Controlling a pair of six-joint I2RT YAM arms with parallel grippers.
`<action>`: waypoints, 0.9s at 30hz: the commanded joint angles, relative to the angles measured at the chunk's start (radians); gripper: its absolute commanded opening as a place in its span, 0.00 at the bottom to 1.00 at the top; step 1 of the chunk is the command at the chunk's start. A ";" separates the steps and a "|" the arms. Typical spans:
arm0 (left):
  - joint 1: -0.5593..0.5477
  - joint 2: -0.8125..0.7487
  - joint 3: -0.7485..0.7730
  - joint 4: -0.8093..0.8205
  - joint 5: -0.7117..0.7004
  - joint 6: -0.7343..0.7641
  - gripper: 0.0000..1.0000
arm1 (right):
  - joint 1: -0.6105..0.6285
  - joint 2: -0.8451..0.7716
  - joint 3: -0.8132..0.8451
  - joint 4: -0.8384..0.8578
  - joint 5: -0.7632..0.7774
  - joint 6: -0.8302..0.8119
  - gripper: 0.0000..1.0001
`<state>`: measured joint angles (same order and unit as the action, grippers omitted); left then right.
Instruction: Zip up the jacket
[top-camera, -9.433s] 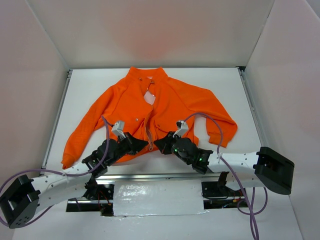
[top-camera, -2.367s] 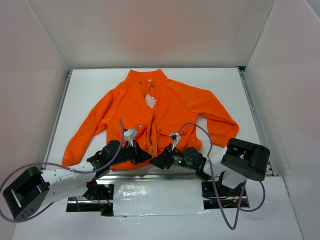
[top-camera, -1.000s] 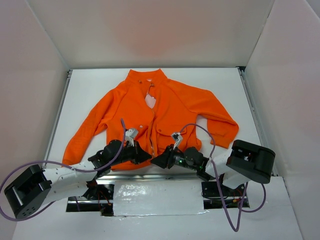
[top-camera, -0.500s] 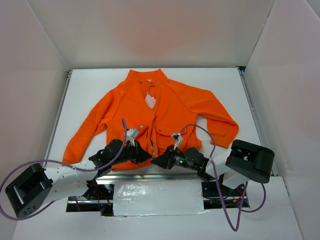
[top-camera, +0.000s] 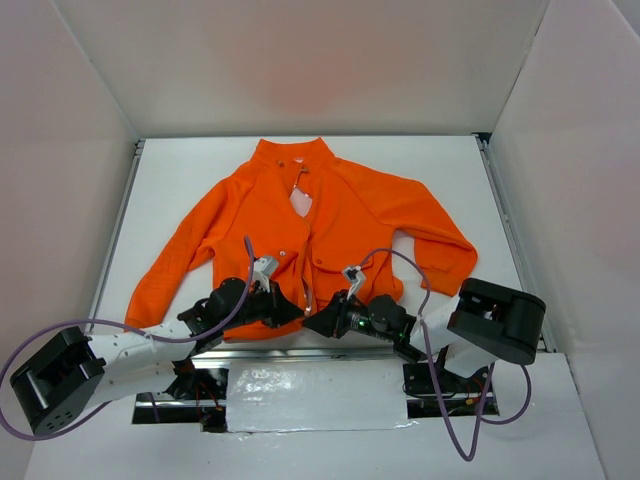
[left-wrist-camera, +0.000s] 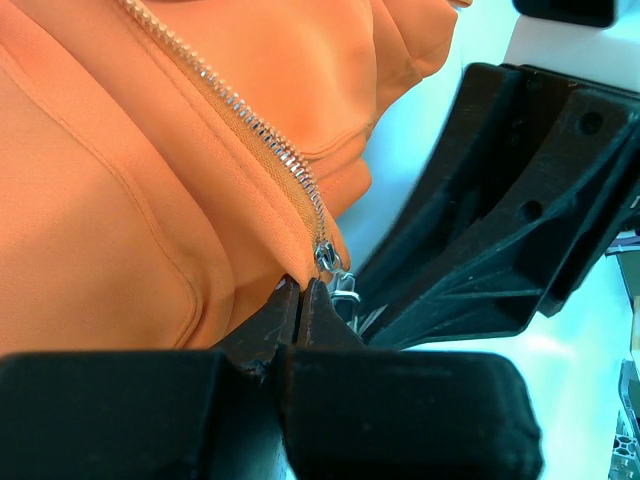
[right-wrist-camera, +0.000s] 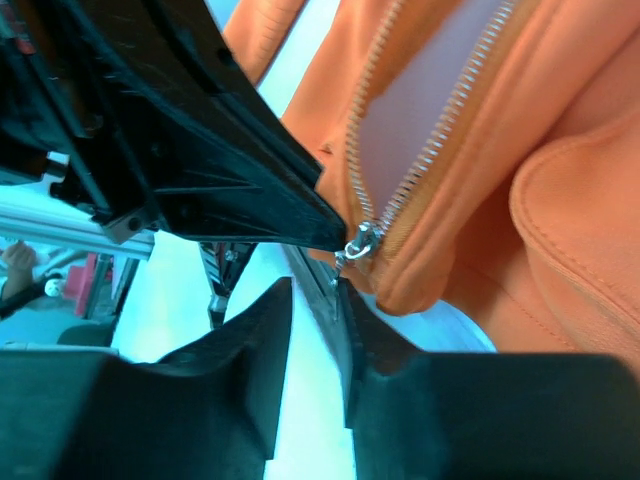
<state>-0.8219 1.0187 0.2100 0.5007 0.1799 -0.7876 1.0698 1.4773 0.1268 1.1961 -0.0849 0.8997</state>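
Right wrist view: zip slider (right-wrist-camera: 360, 241) seen just ahead of R pincer (right-wrist-camera: 312, 288), tips slightly parted; zip (right-wrist-camera: 450, 118) runs away up jacket (right-wrist-camera: 570, 220). Hem (left-wrist-camera: 250, 255) beside slider clenched by L pincer (left-wrist-camera: 302, 292).

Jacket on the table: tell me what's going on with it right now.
The orange jacket lies front-up on the table, and both arms work at its near hem. The left gripper has its jaws closed on the hem beside the zipper slider. The right gripper has its jaws slightly apart around the slider's pull tab. The slider sits at the very bottom and the teeth above it are apart, so zipping has not begun.
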 joint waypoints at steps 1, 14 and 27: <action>-0.006 -0.002 0.032 0.039 0.010 0.016 0.00 | 0.001 0.024 0.025 0.028 0.024 0.001 0.34; -0.006 0.015 0.042 0.052 0.016 0.018 0.00 | -0.001 0.040 0.025 0.036 0.033 0.005 0.29; -0.006 0.004 0.022 0.070 0.021 0.007 0.00 | -0.002 0.084 0.039 0.056 0.039 0.018 0.17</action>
<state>-0.8219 1.0309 0.2104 0.5026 0.1814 -0.7883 1.0695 1.5463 0.1463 1.1954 -0.0639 0.9104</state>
